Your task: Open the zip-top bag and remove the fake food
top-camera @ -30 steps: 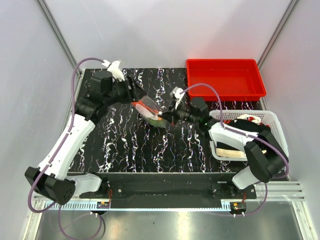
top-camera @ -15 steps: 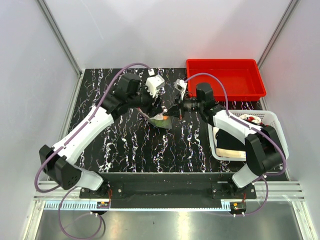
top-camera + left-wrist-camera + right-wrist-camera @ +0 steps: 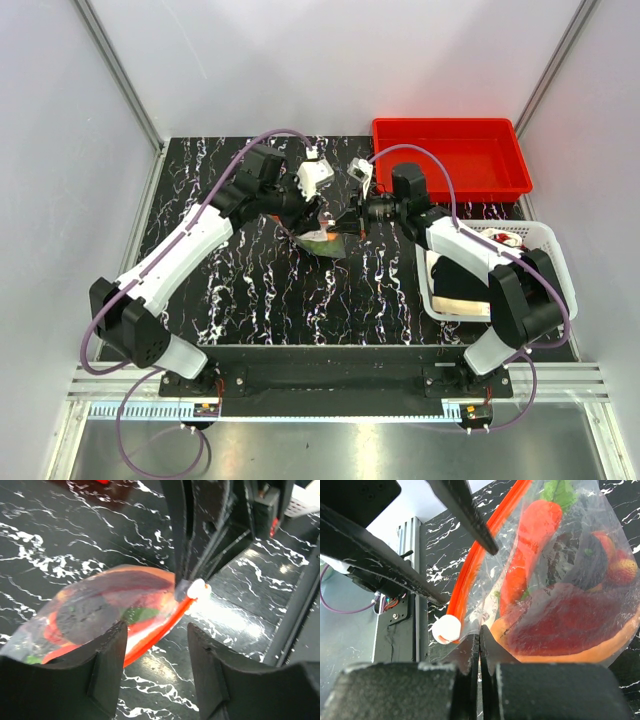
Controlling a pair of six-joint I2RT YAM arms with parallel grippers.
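We find the zip-top bag (image 3: 322, 238) mid-table, our right gripper (image 3: 479, 647) pinching its three-o'clock corner; our left gripper (image 3: 156, 635) spread astride the zip; unopened, fake food (image 3: 535, 535) all inside.

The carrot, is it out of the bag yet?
No, the carrot lies inside the clear zip-top bag, behind the plastic.
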